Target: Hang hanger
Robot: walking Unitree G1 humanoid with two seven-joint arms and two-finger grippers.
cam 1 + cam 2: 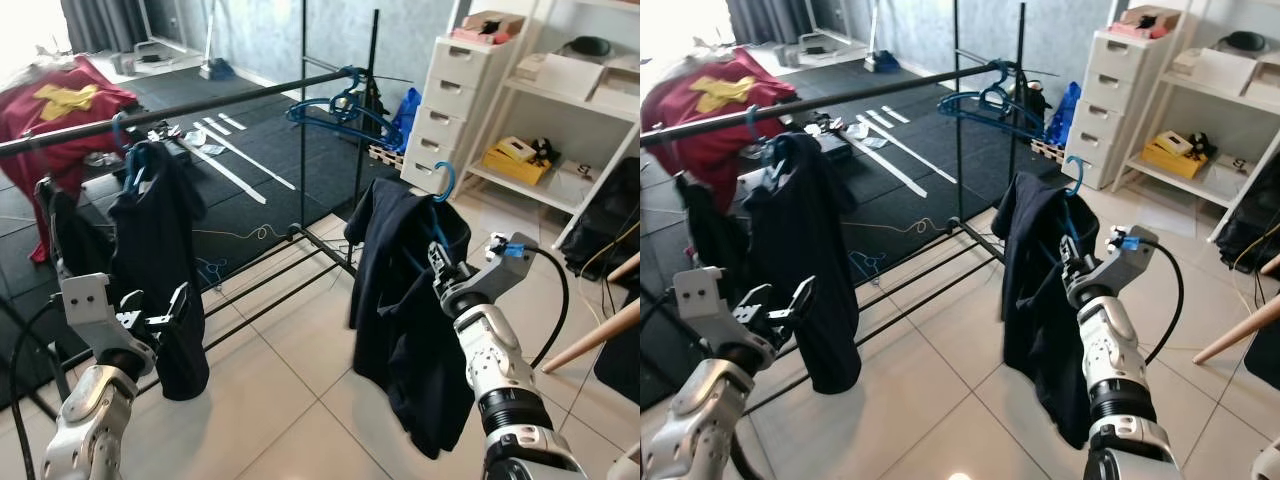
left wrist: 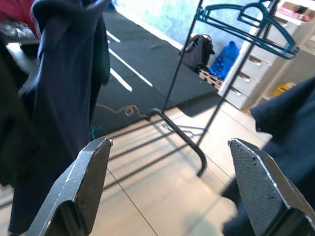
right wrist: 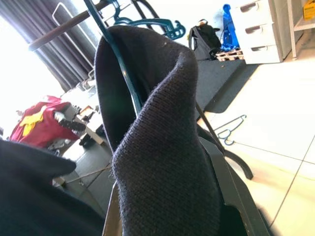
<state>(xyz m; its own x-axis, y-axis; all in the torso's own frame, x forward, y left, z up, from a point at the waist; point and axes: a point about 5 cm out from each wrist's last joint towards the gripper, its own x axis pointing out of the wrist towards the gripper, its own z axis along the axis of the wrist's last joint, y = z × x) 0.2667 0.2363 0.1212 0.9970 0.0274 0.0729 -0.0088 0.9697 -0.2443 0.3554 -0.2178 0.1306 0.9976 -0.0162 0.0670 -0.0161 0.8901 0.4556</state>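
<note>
While the right tool [image 1: 440, 262] grips one hanger [image 1: 441, 190] bearing a dark garment [image 1: 400, 300], the left tool [image 1: 160, 318] gapes empty at eight o'clock; two empty hangers [image 1: 335, 108] ride the rail [image 1: 180, 108].

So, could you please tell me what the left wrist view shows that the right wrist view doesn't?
Left wrist view: the left gripper open over tiled floor, and a dark garment hanging from the rail. Right wrist view: the right gripper's fingers shut on a dark sweater draped on a blue hanger, plus a red garment and curtains. Both: empty blue hangers, the rack's foot, a black bag, a blue bag and white drawers.
</note>
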